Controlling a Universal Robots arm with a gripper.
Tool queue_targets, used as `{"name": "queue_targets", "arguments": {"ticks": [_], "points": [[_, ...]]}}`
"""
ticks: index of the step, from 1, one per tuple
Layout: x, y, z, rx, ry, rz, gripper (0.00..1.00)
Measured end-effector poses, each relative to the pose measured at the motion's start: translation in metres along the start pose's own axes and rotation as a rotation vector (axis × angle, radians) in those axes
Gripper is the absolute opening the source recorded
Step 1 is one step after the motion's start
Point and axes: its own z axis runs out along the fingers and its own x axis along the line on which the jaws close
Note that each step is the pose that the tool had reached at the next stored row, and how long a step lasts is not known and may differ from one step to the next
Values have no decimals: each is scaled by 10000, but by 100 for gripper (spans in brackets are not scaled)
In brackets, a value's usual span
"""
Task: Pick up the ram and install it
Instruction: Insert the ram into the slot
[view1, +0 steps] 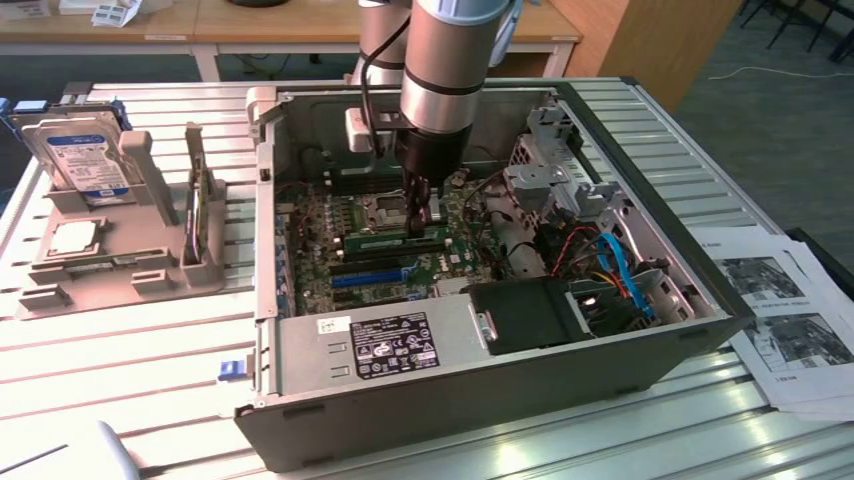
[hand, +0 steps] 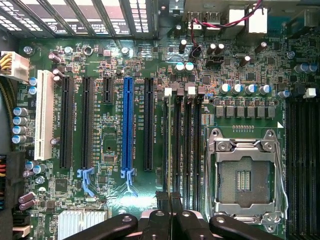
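Exterior view, its left: a hard drive (view1: 83, 160) stands in a grey stand (view1: 127, 255). Next comes the open computer case (view1: 467, 370), with 1 blue slot (view1: 367, 278) on its motherboard. The arm (view1: 447, 70) reaches straight down into the case. The gripper (view1: 427, 224), fingers nearly together, hangs at one end of the ram (view1: 387, 241), a green stick lying along the memory slots; whether they touch is unclear. Cables (view1: 621, 275) crowd the case's right side, and papers (view1: 781, 320) lie rightmost.

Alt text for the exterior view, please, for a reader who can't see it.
The arm's gripper reaches down into an open computer case, its tip at the green ram, over the motherboard. A hard drive stands in a grey holder at the exterior view's left.
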Motion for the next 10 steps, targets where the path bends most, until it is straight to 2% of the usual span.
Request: {"name": "queue_targets", "arguments": {"ticks": [10], "points": [[-13, 0, 3, 0, 0, 2, 12]]}}
